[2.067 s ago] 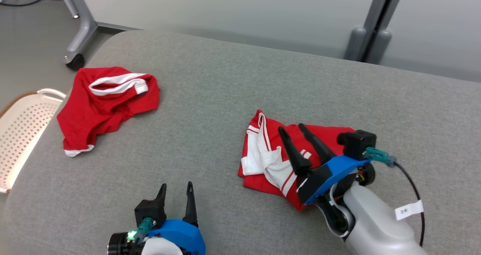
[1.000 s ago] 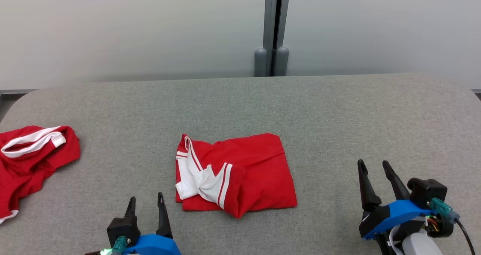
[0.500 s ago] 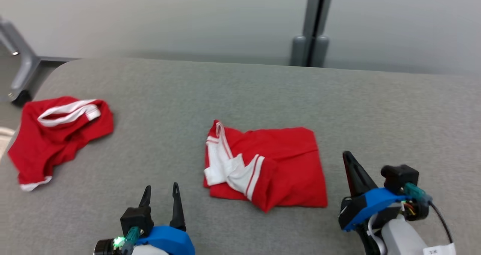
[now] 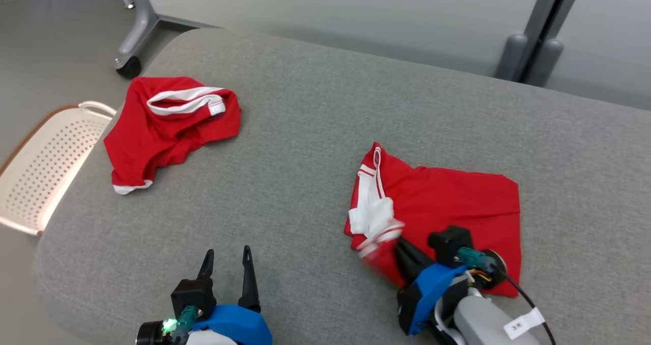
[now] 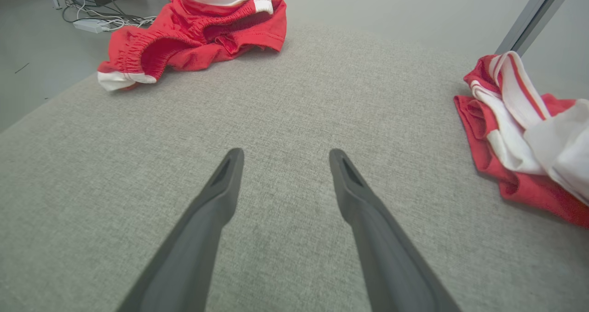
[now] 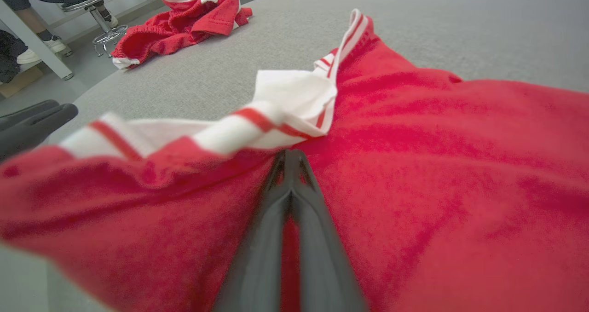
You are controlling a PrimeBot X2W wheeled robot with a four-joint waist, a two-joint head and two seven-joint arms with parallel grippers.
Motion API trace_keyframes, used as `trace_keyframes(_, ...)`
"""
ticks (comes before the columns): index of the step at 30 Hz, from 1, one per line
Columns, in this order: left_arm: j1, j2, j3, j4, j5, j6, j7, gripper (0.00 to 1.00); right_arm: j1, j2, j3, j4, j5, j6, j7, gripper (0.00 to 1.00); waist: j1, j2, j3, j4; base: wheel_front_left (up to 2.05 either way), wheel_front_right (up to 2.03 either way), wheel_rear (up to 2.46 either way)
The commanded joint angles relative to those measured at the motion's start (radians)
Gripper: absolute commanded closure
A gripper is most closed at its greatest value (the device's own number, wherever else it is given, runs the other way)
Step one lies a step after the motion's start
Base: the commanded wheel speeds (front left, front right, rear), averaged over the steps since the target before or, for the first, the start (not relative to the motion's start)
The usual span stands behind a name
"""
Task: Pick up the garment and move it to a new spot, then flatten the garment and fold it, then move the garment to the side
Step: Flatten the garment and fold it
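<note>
Right hand (image 6: 288,160) — grips folded garment (image 4: 457,202) | crumpled garment (image 4: 168,126): one | basket (image 4: 30,167): one

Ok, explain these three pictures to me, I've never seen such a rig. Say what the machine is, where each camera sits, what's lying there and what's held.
It is a wheeled robot with two arms, each ending in a two-fingered gripper. The wide picture comes from a camera on its head, looking down at a grey padded surface. The other two come from wrist cameras looking along the fingers. On the surface lie a folded garment, red with white stripes, and a crumpled red garment further left; a white basket stands beside the edge. The left gripper is open and empty. The right gripper is shut on the folded garment's near edge, bunching the cloth.
</note>
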Motion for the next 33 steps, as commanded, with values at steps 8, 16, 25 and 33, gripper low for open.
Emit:
trace_keyframes(8,-0.020,-0.001,-0.018,-0.018,-0.014,0.012,-0.005,0.00,-0.068,-0.005,0.206,-0.029,0.117,0.000,-0.003,1.00,-0.0001,0.0000,0.011,0.012,0.00,0.00,0.00)
trace_keyframes(16,-0.030,-0.001,-0.001,-0.028,0.002,0.010,-0.005,0.00,-0.050,-0.015,0.068,-0.081,0.095,0.000,-0.003,1.00,-0.0001,0.0000,-0.007,-0.079,0.00,0.00,0.00)
trace_keyframes(25,-0.024,0.000,0.047,-0.023,0.035,0.002,-0.005,0.00,0.075,-0.025,-0.291,-0.166,-0.045,0.000,-0.003,0.53,-0.0001,0.0000,-0.043,-0.219,0.00,0.00,0.00)
trace_keyframes(33,0.008,0.000,0.104,-0.017,0.062,-0.002,-0.005,0.00,0.159,-0.008,-0.451,-0.199,-0.148,0.000,-0.003,0.00,-0.0001,0.0000,-0.074,-0.313,0.00,0.00,0.00)
